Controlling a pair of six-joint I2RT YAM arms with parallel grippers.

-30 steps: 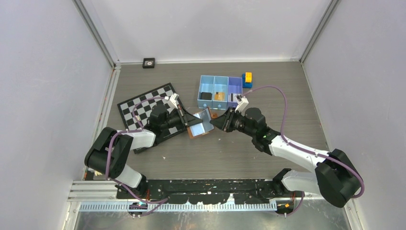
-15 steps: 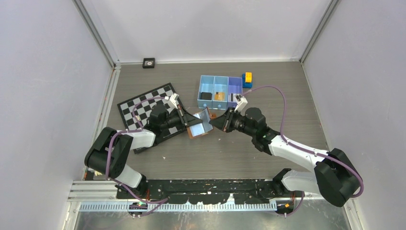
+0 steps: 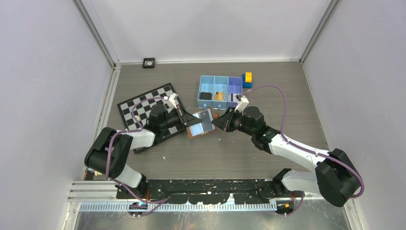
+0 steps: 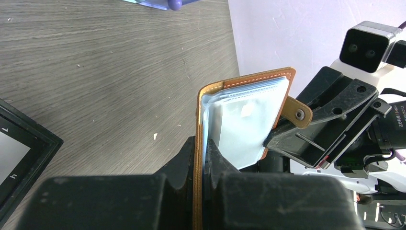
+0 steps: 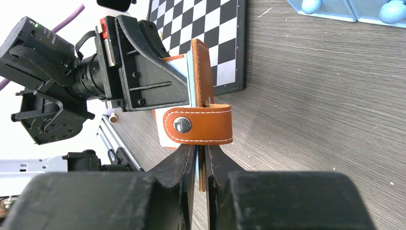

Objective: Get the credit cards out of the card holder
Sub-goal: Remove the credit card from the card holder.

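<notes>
Brown, likely light and floppy, the card holder (image 3: 200, 123) is pinched by its covers: left hand (image 4: 201, 149) at nine o'clock, right hand (image 5: 200, 151) at three.

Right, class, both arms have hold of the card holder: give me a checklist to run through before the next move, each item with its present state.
1. Left jaws shut on one cover of the card holder: ok.
2. Right jaws shut on the opposite edge, beside the snap strap: ok.
3. Holder spread open, plastic sleeves showing: ok.
4. Credit card visible in a sleeve: cannot tell.
5. A free set of jaws to pull a card: not ok, both are occupied.
</notes>
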